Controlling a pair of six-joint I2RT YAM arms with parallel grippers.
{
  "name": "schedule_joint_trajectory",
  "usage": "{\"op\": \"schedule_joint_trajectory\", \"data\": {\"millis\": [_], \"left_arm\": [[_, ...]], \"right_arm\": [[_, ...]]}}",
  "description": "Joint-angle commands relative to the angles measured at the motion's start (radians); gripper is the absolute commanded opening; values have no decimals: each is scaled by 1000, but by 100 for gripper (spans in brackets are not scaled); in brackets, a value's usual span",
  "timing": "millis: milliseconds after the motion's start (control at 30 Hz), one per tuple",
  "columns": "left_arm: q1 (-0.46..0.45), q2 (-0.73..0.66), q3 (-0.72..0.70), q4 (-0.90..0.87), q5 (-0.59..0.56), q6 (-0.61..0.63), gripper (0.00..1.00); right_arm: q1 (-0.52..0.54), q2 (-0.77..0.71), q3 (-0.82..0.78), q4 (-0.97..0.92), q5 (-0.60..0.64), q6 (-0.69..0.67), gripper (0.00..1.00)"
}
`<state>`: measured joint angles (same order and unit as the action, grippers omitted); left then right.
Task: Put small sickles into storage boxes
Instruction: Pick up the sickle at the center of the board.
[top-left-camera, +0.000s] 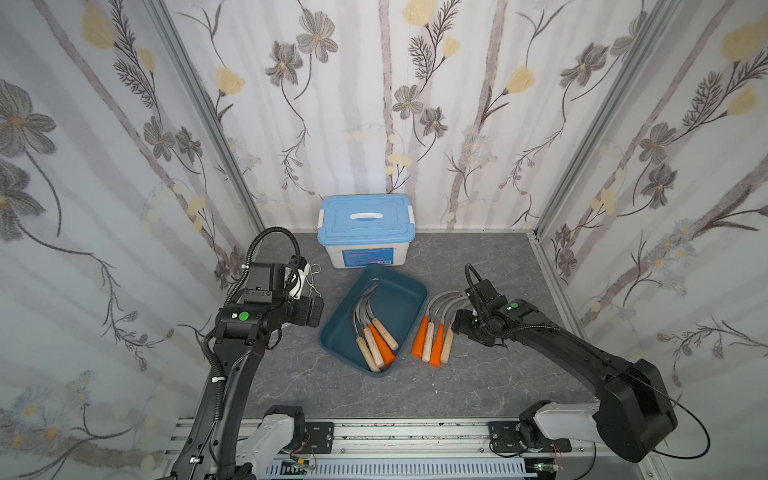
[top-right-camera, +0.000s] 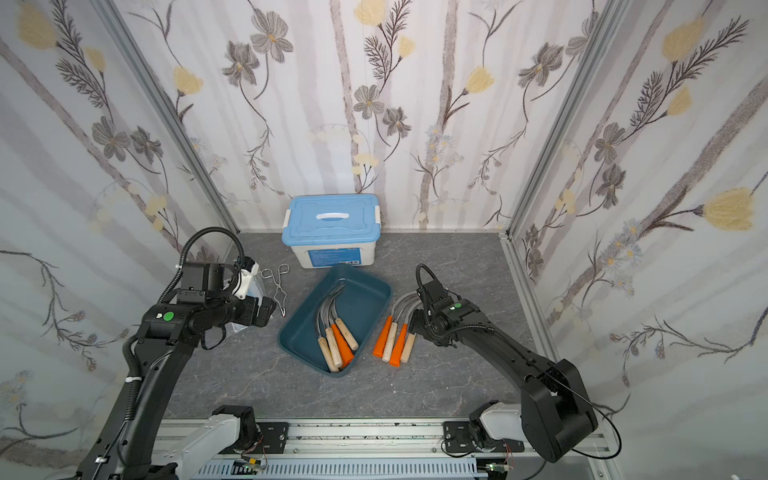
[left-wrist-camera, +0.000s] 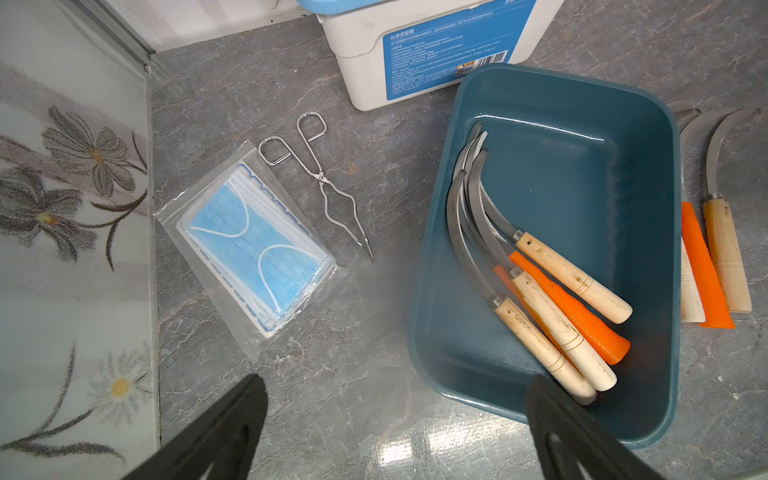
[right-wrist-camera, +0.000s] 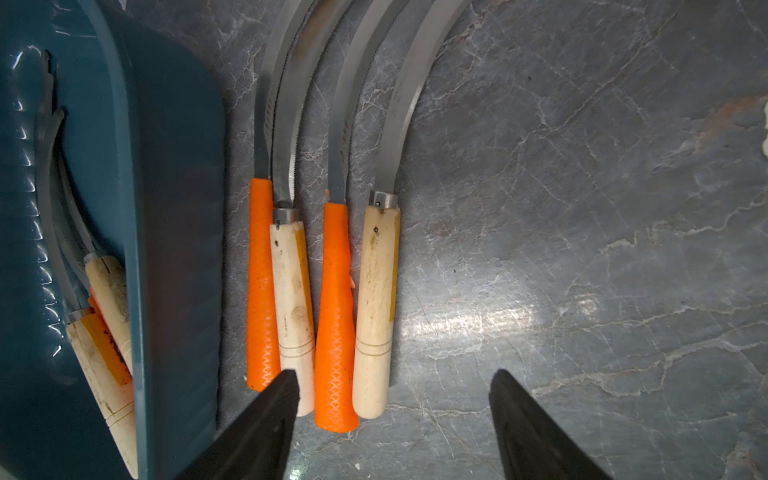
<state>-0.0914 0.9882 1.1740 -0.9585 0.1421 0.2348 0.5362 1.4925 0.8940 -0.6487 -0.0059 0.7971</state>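
Observation:
The dark teal storage box (top-left-camera: 401, 305) (left-wrist-camera: 582, 166) lies open at the table's middle and holds several small sickles (top-left-camera: 372, 332) (left-wrist-camera: 573, 274), blades curving toward the back. Several more sickles (top-left-camera: 432, 338) (right-wrist-camera: 376, 299), with orange and wooden handles by turns, lie side by side on the table just right of the box. My right gripper (top-left-camera: 462, 325) (right-wrist-camera: 395, 374) hovers open over their handle ends, gripping nothing. Left of the box, my left gripper (top-left-camera: 311, 311) (left-wrist-camera: 397, 382) is open above bare table, with one finger over the box's near corner.
A white box with a light-blue handled lid (top-left-camera: 365, 232) stands behind the teal box. Wire metal tongs (left-wrist-camera: 332, 195) and a clear bag of blue face masks (left-wrist-camera: 249, 245) lie at the left. Floral walls close in three sides.

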Motion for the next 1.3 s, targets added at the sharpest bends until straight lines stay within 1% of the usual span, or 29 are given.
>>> {"op": "schedule_joint_trajectory", "data": {"millis": [0, 133, 200, 367, 600, 800, 967, 1267], "left_arm": [[-1, -6, 2, -5, 4, 6, 100], [-1, -18, 1, -1, -6, -1, 100], [-1, -26, -5, 7, -22, -14, 100], [-2, -35, -11, 8, -34, -4, 100], [-1, -34, -16, 25, -37, -15, 100], [-2, -23, -13, 26, -48, -9, 100], [-1, -19, -10, 30, -59, -6, 100], [0, -22, -15, 42, -61, -8, 100]], "right_arm": [[7, 35, 31, -1, 3, -32, 75], [21, 89, 71, -33, 19, -63, 74], [27, 130, 90, -47, 33, -75, 71], [33, 201, 99, -27, 36, -99, 69], [41, 287, 142, -26, 46, -112, 62], [41, 335, 160, -31, 71, -113, 62], [41, 373, 182, -35, 83, -116, 59], [41, 428, 203, -40, 87, -123, 57]]}}
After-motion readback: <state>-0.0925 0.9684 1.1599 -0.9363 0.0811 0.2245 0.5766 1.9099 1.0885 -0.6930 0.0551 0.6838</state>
